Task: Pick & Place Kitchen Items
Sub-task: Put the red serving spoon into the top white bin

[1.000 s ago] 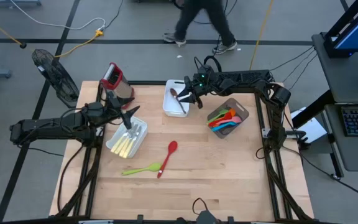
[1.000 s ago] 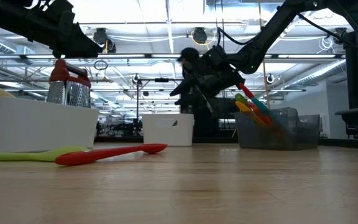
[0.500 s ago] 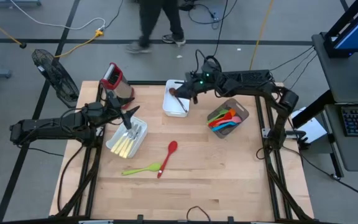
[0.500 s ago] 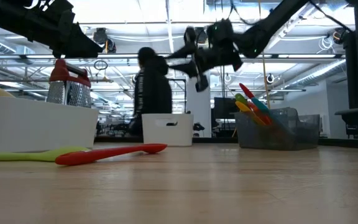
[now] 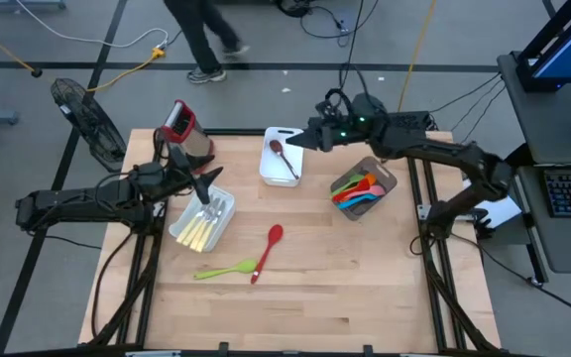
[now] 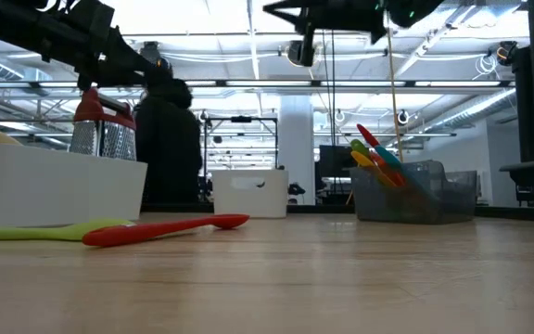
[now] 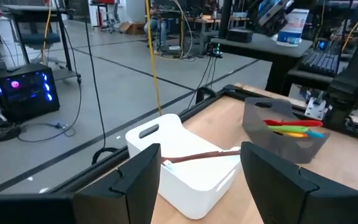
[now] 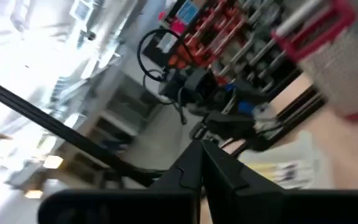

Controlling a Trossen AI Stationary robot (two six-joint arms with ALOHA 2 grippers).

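A red spoon (image 5: 269, 247) and a green spatula (image 5: 224, 269) lie flat on the wooden table. A brown spoon (image 5: 284, 159) lies in the far white bin (image 5: 269, 171). Yellow-handled cutlery (image 5: 199, 229) fills the left white bin (image 5: 179, 231), and colourful utensils (image 5: 355, 190) stick out of the grey bin (image 5: 386, 179). My right gripper (image 5: 298, 140) hangs high over the far bin's right side, shut and empty, its fingers (image 8: 199, 163) together. My left gripper (image 5: 209, 184) stands open above the left bin, with nothing between its fingers (image 7: 138, 180).
A steel grater with a red top (image 5: 180, 127) stands at the far left corner, behind the left bin. A person walks on the floor beyond the table's far edge. The nearest third of the table (image 5: 365, 288) is bare wood.
My right gripper has risen high out of the far white bin and drawn back toward the table's right, rolling as it went, and its fingers have come together. The brown spoon stays lying in that bin. The person behind the table has walked leftward.
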